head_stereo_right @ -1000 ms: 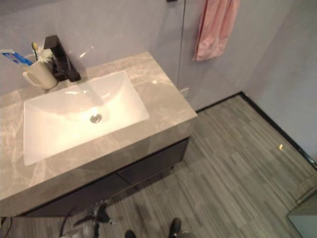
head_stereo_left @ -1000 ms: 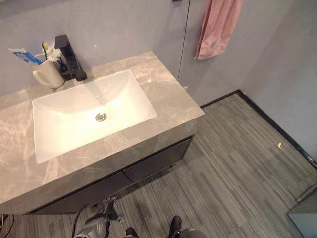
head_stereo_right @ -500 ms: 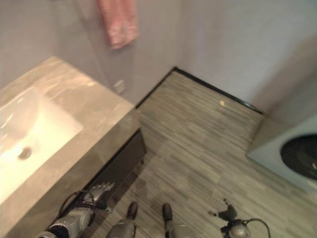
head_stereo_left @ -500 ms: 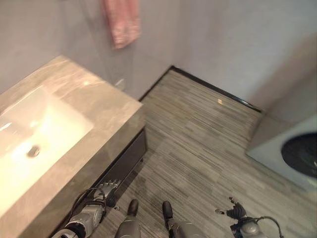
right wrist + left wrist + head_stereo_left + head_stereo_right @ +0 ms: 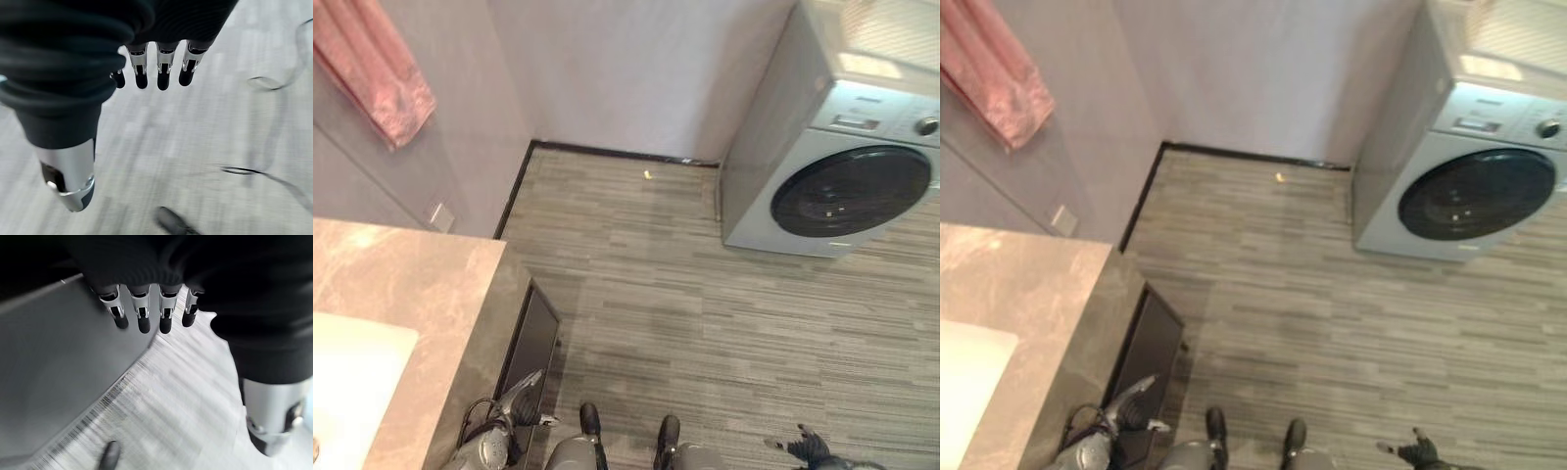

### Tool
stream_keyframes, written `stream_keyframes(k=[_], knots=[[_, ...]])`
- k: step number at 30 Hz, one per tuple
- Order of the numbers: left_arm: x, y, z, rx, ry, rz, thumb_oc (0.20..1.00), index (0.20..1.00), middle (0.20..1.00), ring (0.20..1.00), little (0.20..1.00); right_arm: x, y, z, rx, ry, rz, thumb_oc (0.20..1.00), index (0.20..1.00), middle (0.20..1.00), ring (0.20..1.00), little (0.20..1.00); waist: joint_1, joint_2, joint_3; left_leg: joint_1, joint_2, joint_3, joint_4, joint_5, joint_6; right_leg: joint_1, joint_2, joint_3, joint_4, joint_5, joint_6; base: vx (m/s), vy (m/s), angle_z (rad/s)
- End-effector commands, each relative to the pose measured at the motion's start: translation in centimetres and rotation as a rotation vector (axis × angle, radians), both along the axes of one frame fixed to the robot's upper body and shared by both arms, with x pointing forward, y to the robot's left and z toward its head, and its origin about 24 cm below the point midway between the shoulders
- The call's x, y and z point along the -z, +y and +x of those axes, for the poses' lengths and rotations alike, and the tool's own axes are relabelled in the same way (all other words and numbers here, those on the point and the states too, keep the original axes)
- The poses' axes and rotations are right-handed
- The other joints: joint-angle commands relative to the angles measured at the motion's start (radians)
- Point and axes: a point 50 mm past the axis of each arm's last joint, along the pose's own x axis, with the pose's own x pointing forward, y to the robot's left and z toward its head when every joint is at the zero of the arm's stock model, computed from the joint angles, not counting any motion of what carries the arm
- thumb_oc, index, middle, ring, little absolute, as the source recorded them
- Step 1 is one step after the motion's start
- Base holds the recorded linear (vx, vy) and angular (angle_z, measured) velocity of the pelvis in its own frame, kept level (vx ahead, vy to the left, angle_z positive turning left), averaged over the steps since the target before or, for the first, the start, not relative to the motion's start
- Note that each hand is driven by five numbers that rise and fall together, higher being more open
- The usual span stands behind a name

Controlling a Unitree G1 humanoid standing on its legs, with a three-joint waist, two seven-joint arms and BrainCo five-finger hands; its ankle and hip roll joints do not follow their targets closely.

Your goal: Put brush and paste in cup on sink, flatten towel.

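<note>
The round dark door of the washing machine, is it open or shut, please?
Shut: the round dark door sits flush in the silver-grey washing machine front.

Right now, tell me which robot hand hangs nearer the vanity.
The left robot hand. It hangs low beside the vanity's dark cabinet front, under the marble counter. The right robot hand hangs over open floor, toward the washing machine.

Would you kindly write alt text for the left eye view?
A pink towel hangs on the grey wall above a marble vanity top. A silver front-loading washing machine stands across the striped grey floor; the left robot hand hangs open.
</note>
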Motion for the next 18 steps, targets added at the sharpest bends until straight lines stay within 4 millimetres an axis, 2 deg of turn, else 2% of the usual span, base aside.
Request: stream_keyframes(k=[1,3,4,5,7,10,13,14,16,17,18], knots=[[-1.9,1.9,2.1,-0.203,-0.121,-0.113,1.0,1.0,1.0,1.0,1.0,-1.8,0.3,2.2,0.033,-0.179,0.132,1.0,1.0,1.0,1.0,1.0,0.008,-0.039,0.011,-0.055,-0.034,-0.003,0.232,-0.111,0.009,0.021,-0.015,-0.022,0.137,-0.127,0.019,-0.03,-0.028,-0.39],[-1.9,1.4,2.6,-0.309,-0.154,-0.209,1.0,1.0,1.0,1.0,1.0,-2.5,0.6,3.2,0.114,-0.286,0.237,1.0,1.0,1.0,1.0,1.0,-0.002,-0.035,0.041,-0.051,-0.008,0.009,0.328,-0.137,0.011,0.0,-0.015,-0.012,0.233,-0.159,0.011,-0.03,-0.026,-0.19],[-1.9,1.4,2.6,-0.309,-0.154,-0.209,1.0,1.0,1.0,1.0,1.0,-2.5,0.6,3.2,0.114,-0.287,0.237,1.0,1.0,1.0,1.0,1.0,-0.001,-0.034,0.042,-0.052,-0.007,0.009,0.331,-0.139,0.011,0.0,-0.014,-0.011,0.235,-0.16,0.01,-0.03,-0.056,-0.2],[-1.6,0.7,2.7,-0.349,-0.151,-0.258,1.0,1.0,1.0,1.0,1.0,-2.6,0.7,3.4,0.168,-0.323,0.278,1.0,1.0,1.0,1.0,1.0,-0.004,-0.025,0.062,-0.045,0.006,0.003,0.384,-0.163,0.016,-0.01,-0.015,-0.009,0.302,-0.187,0.005,-0.02,-0.056,-0.2],[-1.3,-0.1,2.9,-0.357,-0.143,-0.301,1.0,1.0,1.0,1.0,1.0,-2.4,1.7,3.7,0.159,-0.327,0.34,1.0,1.0,1.0,1.0,1.0,0.003,-0.024,0.075,-0.045,0.017,-0.012,0.442,-0.185,0.026,-0.017,-0.012,-0.004,0.359,-0.216,-0.004,-0.01,-0.092,-0.1],[-1.0,-0.4,2.7,-0.352,-0.12,-0.309,1.0,1.0,1.0,1.0,1.0,-1.6,2.4,2.9,0.142,-0.278,0.367,1.0,1.0,1.0,1.0,1.0,0.019,-0.03,0.074,-0.042,0.02,-0.032,0.46,-0.196,0.038,-0.014,-0.003,-0.01,0.382,-0.235,-0.012,0.02,-0.101,-0.04],[-0.5,-0.9,2.3,-0.344,-0.088,-0.318,1.0,1.0,1.0,1.0,1.0,-0.7,2.6,1.8,0.14,-0.213,0.342,1.0,1.0,1.0,1.0,1.0,0.031,-0.04,0.061,-0.046,0.013,-0.06,0.458,-0.189,0.04,0.002,0.005,-0.024,0.374,-0.242,-0.015,0.07,-0.106,0.06],[-0.2,-1.4,2.2,-0.317,-0.067,-0.313,1.0,1.0,1.0,1.0,1.0,0.0,2.9,0.8,0.14,-0.161,0.329,1.0,1.0,1.0,1.0,1.0,0.04,-0.055,0.043,-0.044,0.012,-0.077,0.439,-0.168,0.034,0.024,0.013,-0.041,0.341,-0.23,-0.01,0.11,-0.123,0.19],[-0.2,-1.8,2.5,-0.292,-0.062,-0.314,1.0,1.0,1.0,1.0,1.0,0.2,2.9,0.7,0.147,-0.15,0.314,1.0,1.0,1.0,1.0,1.0,0.042,-0.062,0.037,-0.05,0.012,-0.085,0.43,-0.153,0.028,0.029,0.016,-0.048,0.324,-0.222,-0.007,0.1,-0.095,0.27],[-0.5,-2.3,3.2,-0.248,-0.052,-0.314,1.0,1.0,1.0,1.0,1.0,0.2,1.9,0.7,0.085,-0.081,0.172,1.0,1.0,1.0,1.0,1.0,0.048,-0.069,0.036,-0.072,0.006,-0.109,0.428,-0.133,0.019,0.037,0.017,-0.06,0.291,-0.208,-0.005,0.08,-0.067,0.24],[-0.6,-2.4,3.5,-0.242,-0.056,-0.315,1.0,1.0,1.0,1.0,1.0,0.0,2.0,1.2,0.054,-0.084,0.141,1.0,1.0,1.0,1.0,1.0,0.047,-0.068,0.038,-0.08,0.002,-0.117,0.429,-0.127,0.016,0.043,0.018,-0.066,0.277,-0.204,-0.007,0.13,-0.025,0.16]])
